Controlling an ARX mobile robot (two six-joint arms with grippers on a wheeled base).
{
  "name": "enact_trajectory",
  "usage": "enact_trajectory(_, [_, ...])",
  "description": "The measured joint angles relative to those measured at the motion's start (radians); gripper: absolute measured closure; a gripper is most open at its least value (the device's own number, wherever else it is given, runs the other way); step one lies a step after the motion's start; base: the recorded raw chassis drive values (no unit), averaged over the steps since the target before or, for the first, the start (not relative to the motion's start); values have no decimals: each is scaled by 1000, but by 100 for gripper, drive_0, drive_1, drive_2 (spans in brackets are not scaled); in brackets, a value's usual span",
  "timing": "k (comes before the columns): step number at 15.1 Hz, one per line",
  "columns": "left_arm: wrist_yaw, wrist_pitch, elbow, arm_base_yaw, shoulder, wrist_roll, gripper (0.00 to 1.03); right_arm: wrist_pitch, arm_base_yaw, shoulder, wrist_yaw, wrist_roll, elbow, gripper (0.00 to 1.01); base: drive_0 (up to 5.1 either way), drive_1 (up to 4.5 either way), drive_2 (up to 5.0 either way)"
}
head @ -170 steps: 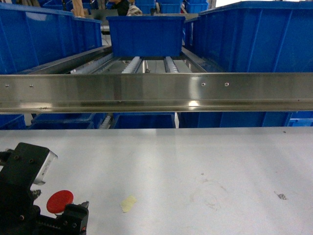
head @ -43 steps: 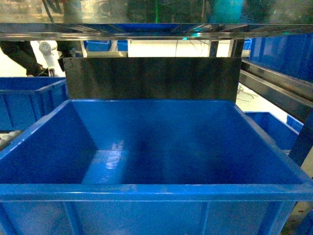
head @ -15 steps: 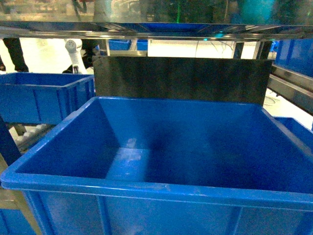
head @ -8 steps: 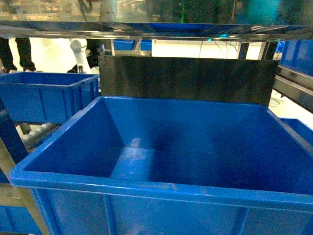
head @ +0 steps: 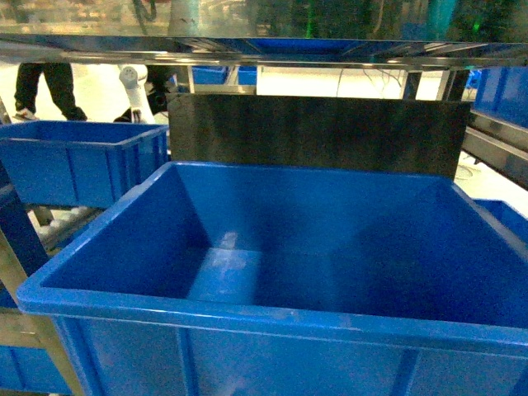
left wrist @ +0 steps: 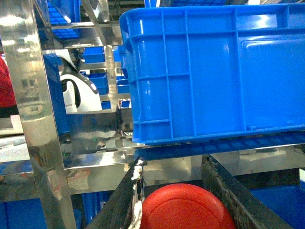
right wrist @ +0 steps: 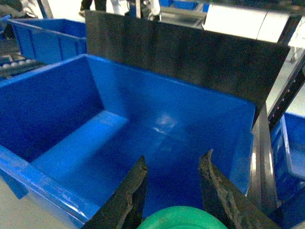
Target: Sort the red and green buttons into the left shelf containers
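In the left wrist view a red button (left wrist: 186, 207) sits between the two dark fingers of my left gripper (left wrist: 172, 164), which is shut on it. It hangs below and in front of the outer wall of a blue shelf container (left wrist: 214, 71). In the right wrist view a green button (right wrist: 183, 219) is held low between the fingers of my right gripper (right wrist: 175, 157), shut on it, in front of a blue container (right wrist: 119, 143). The head view shows that same large blue container (head: 272, 256) with nothing inside, and neither gripper.
A black panel (head: 313, 132) stands behind the large container. Another blue container (head: 74, 157) sits on rollers at the left. A steel shelf rail (head: 264, 54) runs overhead. A steel upright post (left wrist: 40, 124) and crossbar (left wrist: 109, 160) stand close to my left gripper.
The head view has gone from the table, with the red button in the left gripper, to the shelf container. Over the last second the container slid slightly right in view, then held still.
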Motion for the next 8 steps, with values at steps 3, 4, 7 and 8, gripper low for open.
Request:
enact_trajectory(3, [0,-1,0,0,0,0,72,3,17,85,16,1,14,72,0,0,0])
enact_trajectory(4, [0,0,0,0,0,0,72,8,17,84,16,1,18,72,0,0,0])
enact_trajectory(7, [0,0,0,0,0,0,72,8,17,83,16,1,18,72,0,0,0])
enact_trajectory(8, [0,0,0,0,0,0,72,8,17,83,16,1,18,72,0,0,0])
